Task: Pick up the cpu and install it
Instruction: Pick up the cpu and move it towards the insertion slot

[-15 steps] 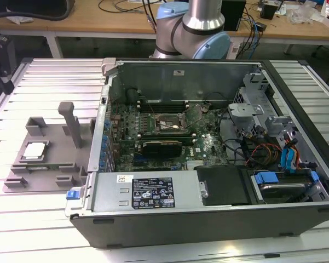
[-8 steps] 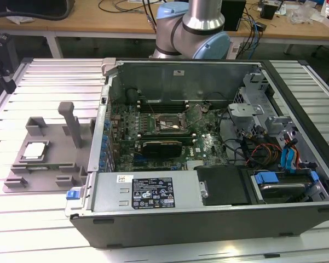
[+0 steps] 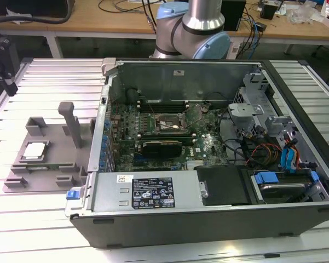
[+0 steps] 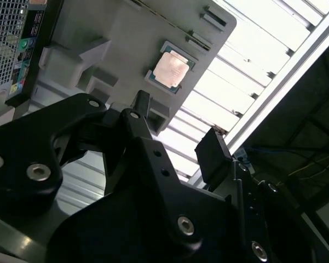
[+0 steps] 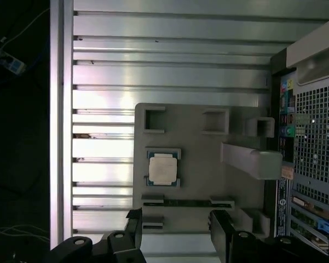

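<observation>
You are at the pick-up step, and nothing is grasped yet: in both wrist views the gripper (image 5: 176,219) hangs with its fingers (image 5: 134,219) spread apart and nothing between them, above the edge of the grey tray (image 5: 202,164) and not touching it. Just beyond the fingertips the cpu (image 5: 163,169) lies flat in its square pocket, silver top upward. The pocket is close to the tray's edge that faces away from the computer case (image 3: 180,76). To my judgement the grasp asks that you bring the open jaws exactly over the chip, square to its sides, and go down straight, because the pocket walls leave little room beside the chip and it is thin. On the same tray, nearer to the case, an upright post (image 5: 249,160) stands well apart from the cpu; it should not disturb the descent, but you must mind it when you carry toward the case. Some low blocks (image 5: 153,119) along the tray's edges are also apart from the pocket. The tray rests on the slotted table (image 3: 44,76), at the exterior view's left of the case. Further, inside the open case, the socket (image 3: 167,125) waits on the board, and it looks empty as far as I can tell. The case wall beside the tray, the power supply (image 3: 148,189) and the loose cables (image 3: 257,150) are what can stand in the way there.
</observation>
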`<state>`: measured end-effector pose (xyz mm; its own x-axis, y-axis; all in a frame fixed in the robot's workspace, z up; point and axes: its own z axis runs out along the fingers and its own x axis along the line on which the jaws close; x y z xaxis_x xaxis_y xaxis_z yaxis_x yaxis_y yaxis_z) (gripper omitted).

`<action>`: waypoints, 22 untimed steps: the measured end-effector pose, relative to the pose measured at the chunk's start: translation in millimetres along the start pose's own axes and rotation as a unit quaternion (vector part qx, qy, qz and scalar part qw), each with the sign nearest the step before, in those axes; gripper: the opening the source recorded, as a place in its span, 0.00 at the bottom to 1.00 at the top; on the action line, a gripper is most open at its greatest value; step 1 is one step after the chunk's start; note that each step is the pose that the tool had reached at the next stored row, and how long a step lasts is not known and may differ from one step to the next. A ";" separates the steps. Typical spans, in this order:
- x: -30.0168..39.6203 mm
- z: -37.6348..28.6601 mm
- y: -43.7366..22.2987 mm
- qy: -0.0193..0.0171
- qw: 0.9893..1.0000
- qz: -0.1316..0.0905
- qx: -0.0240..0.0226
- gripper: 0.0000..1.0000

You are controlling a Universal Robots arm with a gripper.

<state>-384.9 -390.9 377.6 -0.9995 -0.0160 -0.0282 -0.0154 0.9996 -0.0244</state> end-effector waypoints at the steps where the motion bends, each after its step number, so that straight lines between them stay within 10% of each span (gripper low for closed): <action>1: 0.0 0.8 0.0 0.000 1.000 0.000 0.000 0.62; 22: 0.5 18.6 0.4 0.000 1.000 0.000 0.000 0.62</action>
<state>-384.9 -390.9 358.9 -0.9995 -0.0160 -0.0282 -0.0154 0.9996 -0.0245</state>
